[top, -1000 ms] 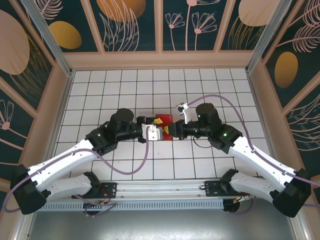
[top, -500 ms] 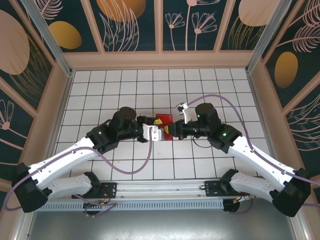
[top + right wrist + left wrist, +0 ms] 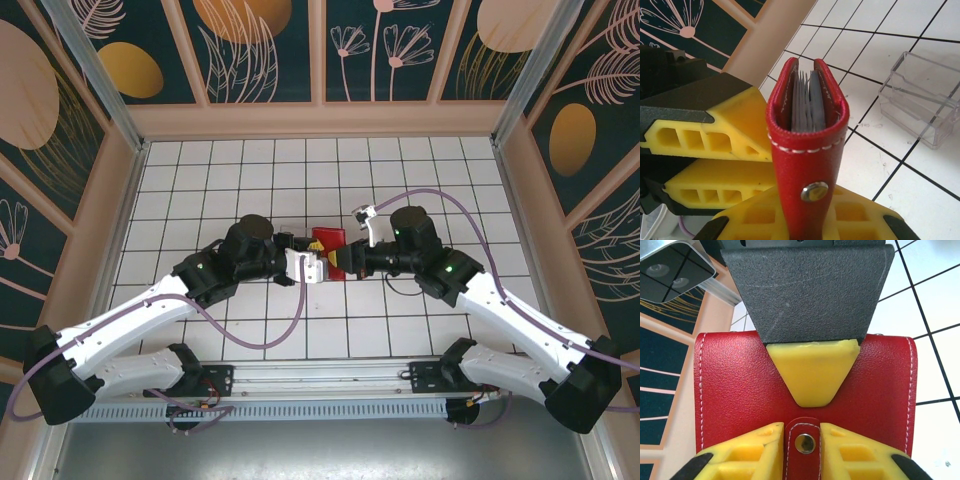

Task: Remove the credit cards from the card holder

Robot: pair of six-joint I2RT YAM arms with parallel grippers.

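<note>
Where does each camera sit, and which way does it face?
Top external: above and behind the arm bases, looking down on the white tiled table; both arms meet at the small red folding wallet.
Left wrist: faces the wallet's flat side; left gripper flanks its tab.
Right wrist: looks along the wallet's open edge at thin grey cards; right gripper holds the wallet.
Wrist views share the wallet and each other's yellow fingers.

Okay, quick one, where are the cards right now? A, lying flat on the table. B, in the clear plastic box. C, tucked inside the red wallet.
C: in the right wrist view the grey cards stand edge-on between the two flaps of the red wallet.
</note>
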